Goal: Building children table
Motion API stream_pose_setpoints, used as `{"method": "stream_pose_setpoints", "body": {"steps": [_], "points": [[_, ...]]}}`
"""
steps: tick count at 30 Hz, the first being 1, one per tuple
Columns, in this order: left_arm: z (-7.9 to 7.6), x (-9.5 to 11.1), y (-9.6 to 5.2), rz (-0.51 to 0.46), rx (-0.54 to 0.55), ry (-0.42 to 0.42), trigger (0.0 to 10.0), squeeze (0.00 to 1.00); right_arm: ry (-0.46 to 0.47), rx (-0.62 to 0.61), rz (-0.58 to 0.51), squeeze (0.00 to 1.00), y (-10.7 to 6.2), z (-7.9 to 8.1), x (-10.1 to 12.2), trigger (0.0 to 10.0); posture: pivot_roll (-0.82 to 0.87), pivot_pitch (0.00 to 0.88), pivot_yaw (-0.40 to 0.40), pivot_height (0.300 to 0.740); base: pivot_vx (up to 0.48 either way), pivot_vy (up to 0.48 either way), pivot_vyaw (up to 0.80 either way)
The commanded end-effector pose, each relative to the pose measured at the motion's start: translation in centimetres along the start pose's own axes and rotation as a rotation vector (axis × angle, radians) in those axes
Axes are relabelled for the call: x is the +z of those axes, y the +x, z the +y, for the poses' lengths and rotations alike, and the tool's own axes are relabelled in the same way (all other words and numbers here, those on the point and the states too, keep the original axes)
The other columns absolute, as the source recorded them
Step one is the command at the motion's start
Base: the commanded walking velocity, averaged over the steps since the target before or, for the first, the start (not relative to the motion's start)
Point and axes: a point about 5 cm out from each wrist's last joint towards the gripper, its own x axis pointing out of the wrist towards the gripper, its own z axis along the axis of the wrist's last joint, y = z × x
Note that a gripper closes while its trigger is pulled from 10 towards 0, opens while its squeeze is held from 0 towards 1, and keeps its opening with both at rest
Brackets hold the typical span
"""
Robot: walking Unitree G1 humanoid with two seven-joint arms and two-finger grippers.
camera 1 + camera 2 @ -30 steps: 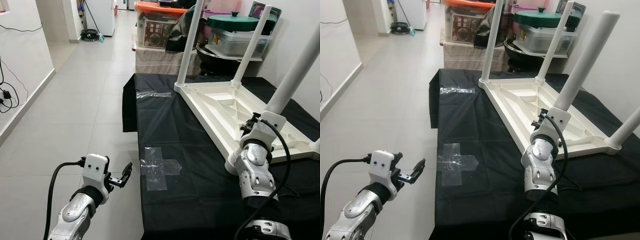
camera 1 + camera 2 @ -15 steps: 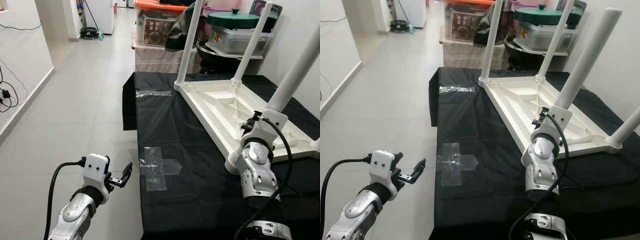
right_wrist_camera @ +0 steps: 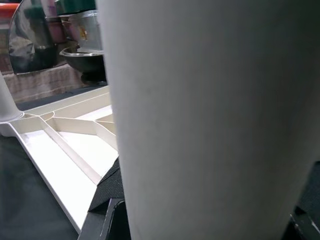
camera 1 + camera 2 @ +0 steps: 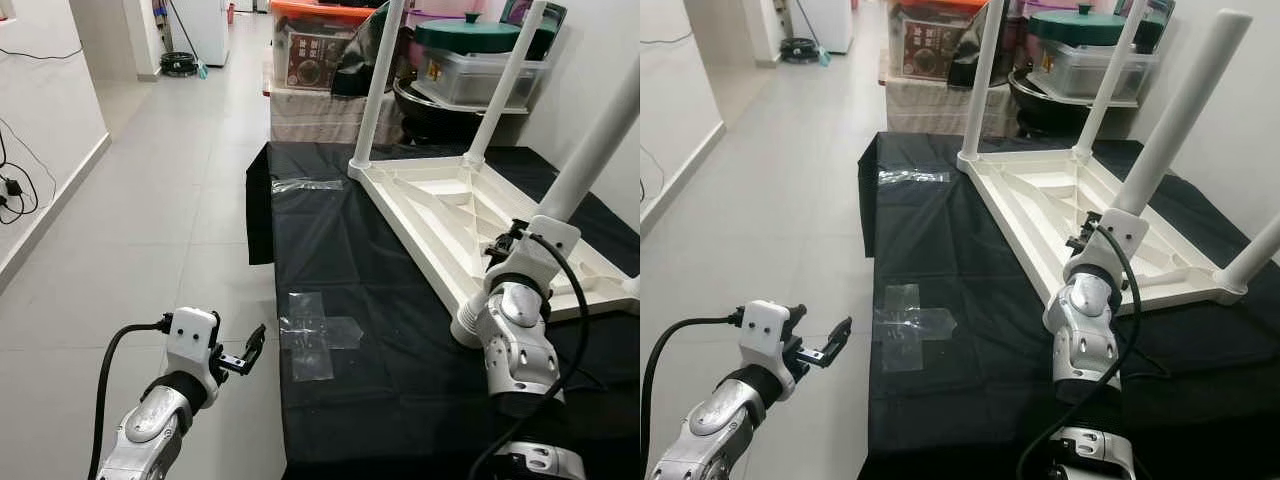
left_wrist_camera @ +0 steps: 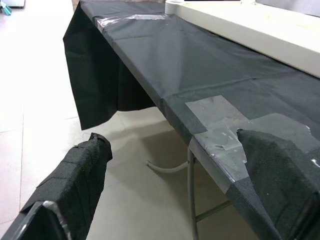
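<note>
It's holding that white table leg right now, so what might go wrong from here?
The upside-down children's table lies near the edge of the black-covered table, so a hard twist might shove it off. The right hand partly hides the near leg base, so a crooked fit could go unnoticed. The left hand hangs open over the floor, steadying nothing.

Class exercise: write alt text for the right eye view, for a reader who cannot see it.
A white children's table lies upside down on a black-covered work surface, legs pointing up, while the robot's right pincer grips the near leg. The left pincer hangs open over the tiled floor, beside clear tape on the cloth.
</note>
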Motion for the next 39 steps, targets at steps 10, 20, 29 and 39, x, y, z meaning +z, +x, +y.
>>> {"method": "stream_pose_setpoints", "body": {"steps": [10,20,29,39], "points": [[-0.1,0.0,0.2,0.0,-0.013,0.019,10.0,0.0,0.036,0.028,0.075,1.0,-0.8,0.1,-1.7,10.0,0.07,0.0,-0.043,0.74,0.0,0.0,0.0],[-0.1,0.0,0.2,0.0,-0.011,0.021,10.0,0.0,0.067,0.033,0.055,1.0,-1.0,0.1,-1.1,10.0,0.08,0.0,-0.044,0.74,0.0,0.0,0.0],[0.0,0.1,0.1,0.0,-0.005,0.023,10.0,0.0,0.085,0.09,0.107,0.84,-1.0,0.4,-2.3,0.0,0.08,0.0,-0.049,0.74,0.0,0.0,0.0],[0.1,0.0,0.0,0.001,0.004,0.023,10.0,0.0,0.081,0.129,0.148,0.0,-0.5,0.8,-2.5,0.0,0.09,0.0,-0.056,0.74,0.0,0.0,0.0]]}}
